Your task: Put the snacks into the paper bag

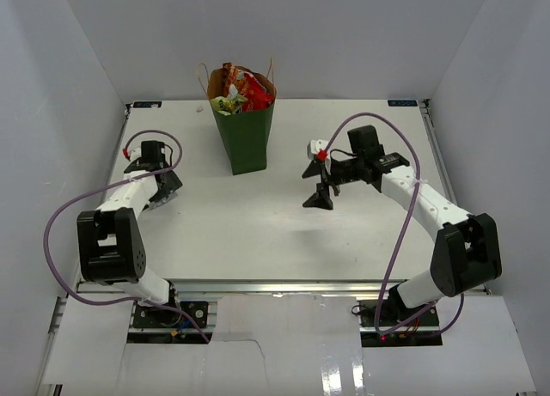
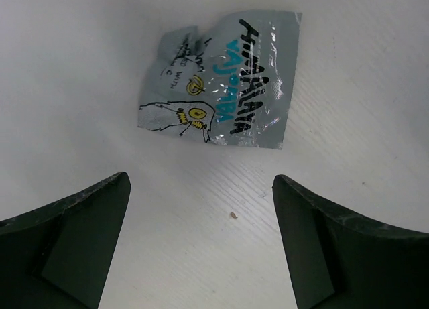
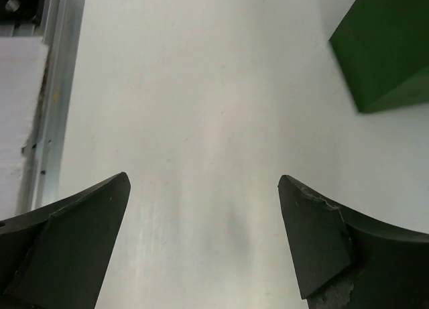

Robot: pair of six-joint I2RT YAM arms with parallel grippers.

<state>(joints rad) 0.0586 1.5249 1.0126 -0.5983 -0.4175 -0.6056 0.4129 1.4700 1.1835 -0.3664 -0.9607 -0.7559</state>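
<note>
The dark green paper bag (image 1: 245, 137) stands upright at the back centre of the table. Red, orange and light green snacks (image 1: 241, 91) stick out of its top. A crumpled silvery packet (image 2: 224, 81) with black and teal lettering lies flat on the table, just ahead of my left gripper (image 2: 201, 181), which is open and empty above the tabletop. In the top view the left gripper (image 1: 165, 188) is at the left of the table and the packet is partly hidden there. My right gripper (image 1: 318, 187) is open and empty, right of the bag. Its fingers (image 3: 204, 180) frame bare table, with the bag's base (image 3: 385, 47) at upper right.
A small brown crumb (image 2: 232, 215) lies between the left fingers. The table's metal edge rail (image 3: 57, 88) runs along the left of the right wrist view. White walls enclose the table (image 1: 275, 233) on three sides.
</note>
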